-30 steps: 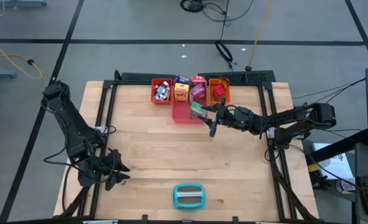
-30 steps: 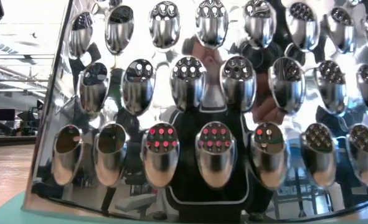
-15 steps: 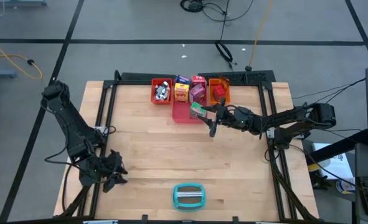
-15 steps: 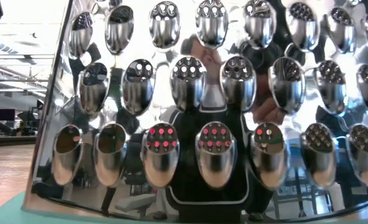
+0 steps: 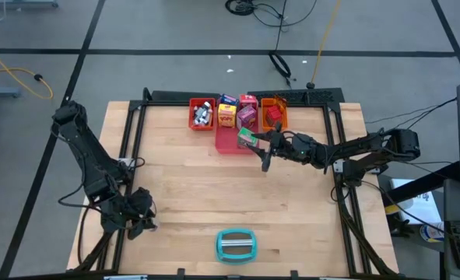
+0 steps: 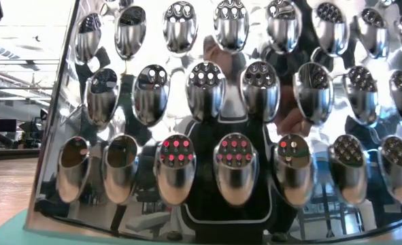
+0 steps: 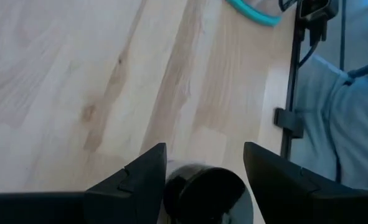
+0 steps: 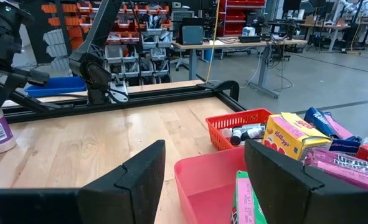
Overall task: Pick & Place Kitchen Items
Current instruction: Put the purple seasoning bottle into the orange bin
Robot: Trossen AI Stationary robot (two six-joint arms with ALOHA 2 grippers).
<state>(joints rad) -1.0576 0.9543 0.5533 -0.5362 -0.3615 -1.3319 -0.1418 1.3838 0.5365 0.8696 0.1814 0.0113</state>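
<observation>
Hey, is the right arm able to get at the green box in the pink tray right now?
Probably yes. The right gripper hangs open just beside the pink tray, and the green box lies uncovered at that near edge.

Even overhead light is falling on the bench (image 5: 237,194), shadows staying faint and short under both arms. In the low view a shiny perforated metal face (image 6: 214,136) is filling the lens, throwing glare and warped reflections. The left wrist view is showing a dark can (image 7: 203,190) blurring close up. The right wrist view is staying sharp, the room behind glowing brightly.
</observation>
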